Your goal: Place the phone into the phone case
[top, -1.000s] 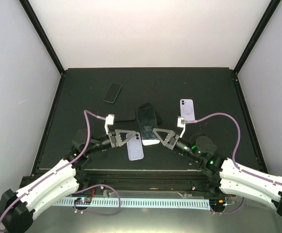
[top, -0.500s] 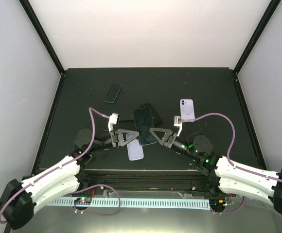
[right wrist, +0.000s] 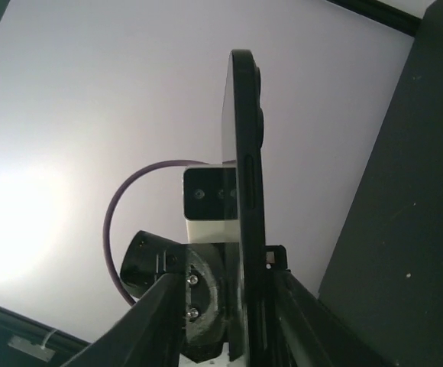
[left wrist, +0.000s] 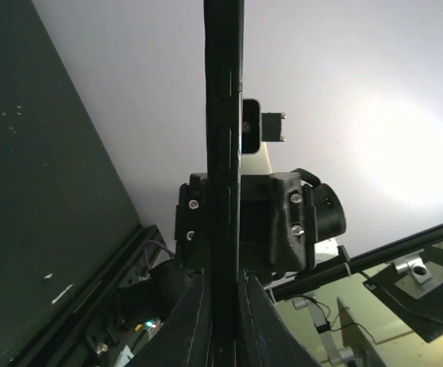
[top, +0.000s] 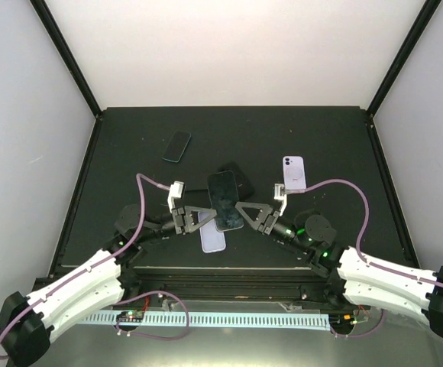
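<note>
Two claws flank a stiff, slick dark phone [top: 225, 200] above the bench's [top: 130, 153] near-middle: left claw [top: 208, 214] clamps one long edge, right claw's [top: 238, 206] jaws stand slightly apart around the other.

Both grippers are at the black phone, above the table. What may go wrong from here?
The phone hangs in the air, pinched at its thin edge by the left gripper; it may pivot or slip. The right gripper shows a gap beside it in its wrist view, so support there looks weak.
</note>
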{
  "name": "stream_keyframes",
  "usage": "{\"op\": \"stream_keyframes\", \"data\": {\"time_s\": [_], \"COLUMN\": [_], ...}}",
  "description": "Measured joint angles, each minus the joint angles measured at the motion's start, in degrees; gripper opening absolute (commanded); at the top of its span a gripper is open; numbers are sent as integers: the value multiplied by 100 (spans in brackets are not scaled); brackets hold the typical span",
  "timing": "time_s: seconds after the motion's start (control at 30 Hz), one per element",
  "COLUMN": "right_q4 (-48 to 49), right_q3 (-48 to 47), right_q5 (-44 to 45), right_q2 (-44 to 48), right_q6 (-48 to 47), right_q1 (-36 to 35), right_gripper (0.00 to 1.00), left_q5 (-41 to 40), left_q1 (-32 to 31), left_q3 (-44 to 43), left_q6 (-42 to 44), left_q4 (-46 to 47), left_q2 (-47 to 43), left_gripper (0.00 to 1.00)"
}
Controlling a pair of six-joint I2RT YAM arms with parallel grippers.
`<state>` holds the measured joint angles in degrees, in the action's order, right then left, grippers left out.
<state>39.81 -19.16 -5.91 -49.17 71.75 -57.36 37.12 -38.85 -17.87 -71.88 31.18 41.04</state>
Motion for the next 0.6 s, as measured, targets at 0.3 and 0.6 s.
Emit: {"op": "stream_keyframes", "data": {"time_s": [0.3,0.6], "right_q4": [-918,-2966], "right_q3": [55,-586], "right_q5": [280,774], "right_q2": [595,656], "right_q6": [-457,-1784], "right_q1": [52,122], "right_gripper": [81,75], "left_q5": [-284,-656], "left_q1": [63,247], "left_q3": [-13,-238], "left_q6": [509,1202], "left_q4": [-1178,-3464], "left_q2": [-321,-540], "left_gripper": [2,2]}}
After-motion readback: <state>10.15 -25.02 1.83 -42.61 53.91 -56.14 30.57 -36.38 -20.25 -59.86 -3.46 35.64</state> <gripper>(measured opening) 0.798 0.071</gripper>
